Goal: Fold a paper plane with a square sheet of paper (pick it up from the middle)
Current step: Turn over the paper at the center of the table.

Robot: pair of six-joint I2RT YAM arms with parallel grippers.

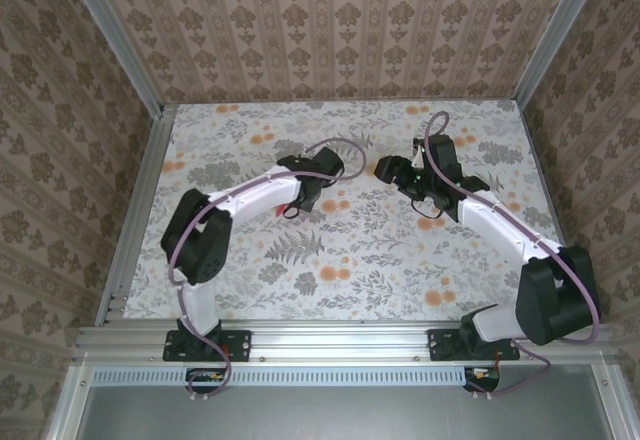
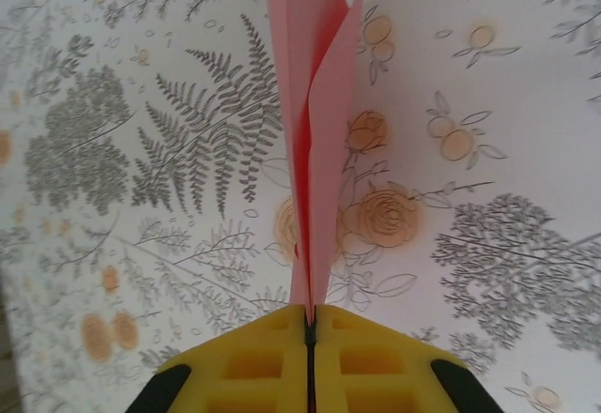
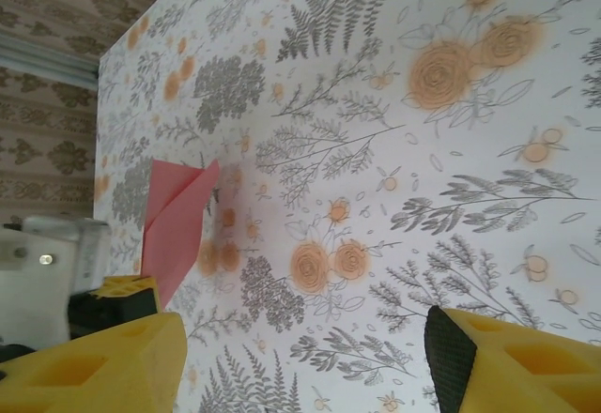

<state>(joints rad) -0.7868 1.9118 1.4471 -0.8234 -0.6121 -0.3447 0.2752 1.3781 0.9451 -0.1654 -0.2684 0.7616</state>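
The left gripper (image 2: 310,313) clamped the paper plane (image 2: 315,150), pointing to twelve o'clock; the right gripper (image 3: 300,366) gaped empty. Pinching low would keep folds aligned.

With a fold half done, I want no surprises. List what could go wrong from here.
1. The left gripper pinches the paper at one narrow end, so the long free part could sag or twist.
2. The folded layers splay apart toward the far end, so the creases may spring open.
3. The right gripper is open and apart from the paper. Moving in, it could knock or crumple the unsupported part.
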